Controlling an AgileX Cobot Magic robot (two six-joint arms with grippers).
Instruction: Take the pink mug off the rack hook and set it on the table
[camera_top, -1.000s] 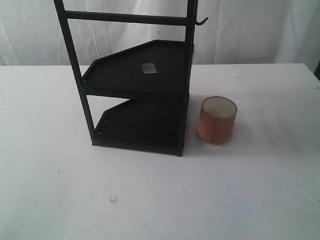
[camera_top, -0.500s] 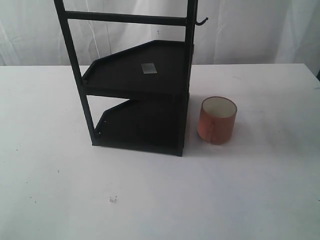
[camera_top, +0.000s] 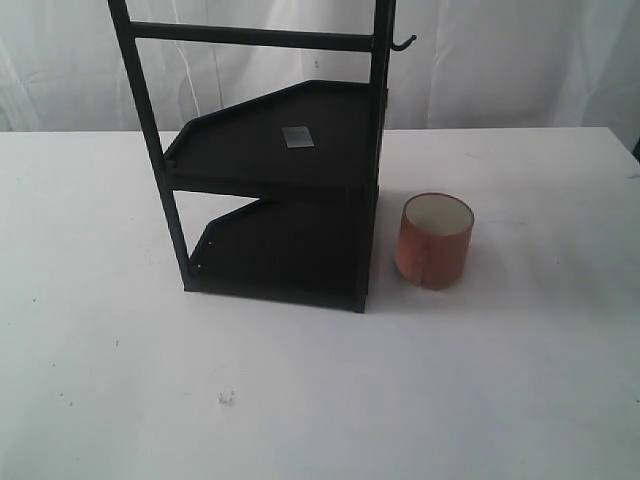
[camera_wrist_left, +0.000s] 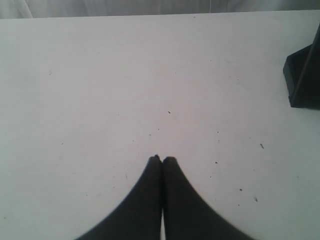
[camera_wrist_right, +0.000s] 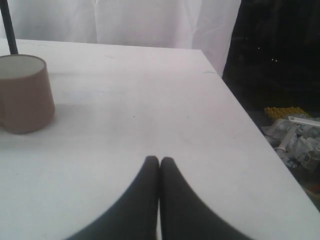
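Pink mug (camera_top: 436, 240) stands upright on the white counter (camera_top: 500, 380), just beside the black rack (camera_top: 290, 160), on the rack's right side in my outside view. Its mouth faces up and I can see the cream inside. Its handle faces my outside camera. The hook (camera_top: 403, 43), high on the rack's post, has nothing hanging on it. My left tool (camera_wrist_left: 162, 159) is closed, its two tips pressed together with nothing between them, over bare counter near a corner of the rack. My right tool (camera_wrist_right: 159, 160) is closed the same way, holding nothing, well apart from the mug.
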